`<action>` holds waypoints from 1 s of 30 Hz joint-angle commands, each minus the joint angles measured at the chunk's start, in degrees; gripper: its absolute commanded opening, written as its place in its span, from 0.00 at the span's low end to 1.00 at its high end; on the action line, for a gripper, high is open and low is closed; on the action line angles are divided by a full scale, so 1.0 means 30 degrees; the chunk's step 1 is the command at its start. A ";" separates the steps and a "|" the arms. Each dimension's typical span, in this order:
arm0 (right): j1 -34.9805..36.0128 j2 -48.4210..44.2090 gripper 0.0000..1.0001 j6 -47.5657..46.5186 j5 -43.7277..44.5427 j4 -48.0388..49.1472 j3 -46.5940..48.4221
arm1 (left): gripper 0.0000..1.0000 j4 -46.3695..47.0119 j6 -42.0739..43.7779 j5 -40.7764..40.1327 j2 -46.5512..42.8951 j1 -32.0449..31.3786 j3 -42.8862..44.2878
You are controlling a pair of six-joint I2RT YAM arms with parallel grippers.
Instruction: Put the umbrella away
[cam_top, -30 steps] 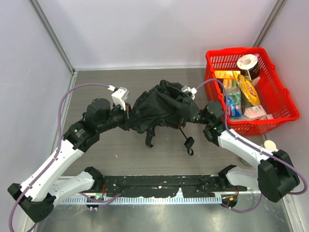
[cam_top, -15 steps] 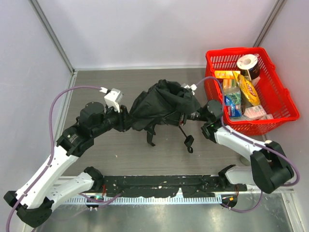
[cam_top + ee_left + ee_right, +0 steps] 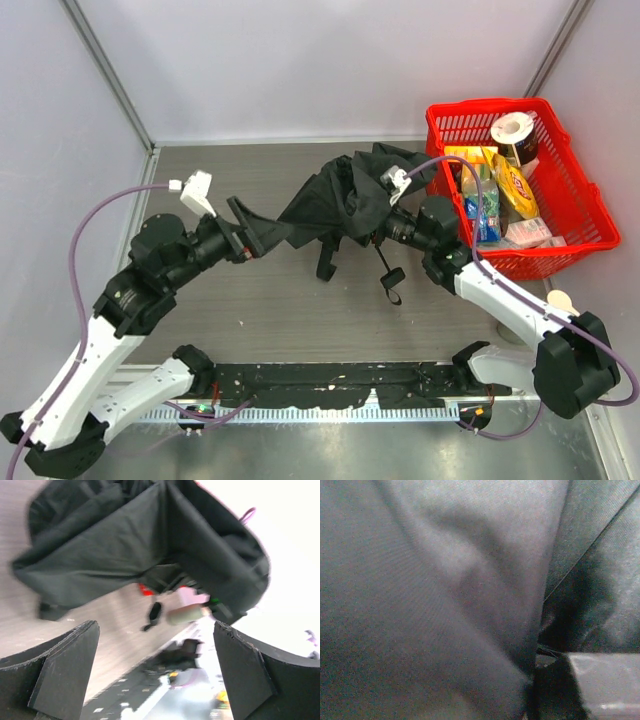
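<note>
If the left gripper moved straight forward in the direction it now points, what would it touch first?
Most likely the umbrella: the open left gripper points at the near fold of its black canopy, with nothing else between. How close the fabric is, the pictures do not settle.

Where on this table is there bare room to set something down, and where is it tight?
Free: grey wooden tabletop between the left arm and right arm, from the black folding fabric umbrella down to the black near-edge strip; also the back-left corner. Crowded: the right, where umbrella, right arm and the full red plastic basket meet.
</note>
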 commanded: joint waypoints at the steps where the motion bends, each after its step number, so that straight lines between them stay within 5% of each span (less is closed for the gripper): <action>1: 0.0332 -0.0215 0.01 -0.2212 0.1645 0.0742 0.1548 | 1.00 0.4199 -0.8183 0.2079 0.2060 -0.0003 -0.0337; 10: 0.0597 -0.0185 0.01 -0.1862 0.1470 0.1180 0.1579 | 1.00 0.3971 -1.0948 -0.1434 0.5022 -0.1203 0.1127; 21: 0.1065 -0.0126 0.01 -0.2066 0.1176 0.0566 0.1930 | 0.83 0.4059 -0.8488 -0.4276 0.6137 -0.1438 0.1713; 30: 0.1768 0.0225 0.01 -0.2448 0.0825 0.0038 0.2282 | 1.00 0.5024 -0.8136 -0.4921 0.7484 -0.1760 0.1977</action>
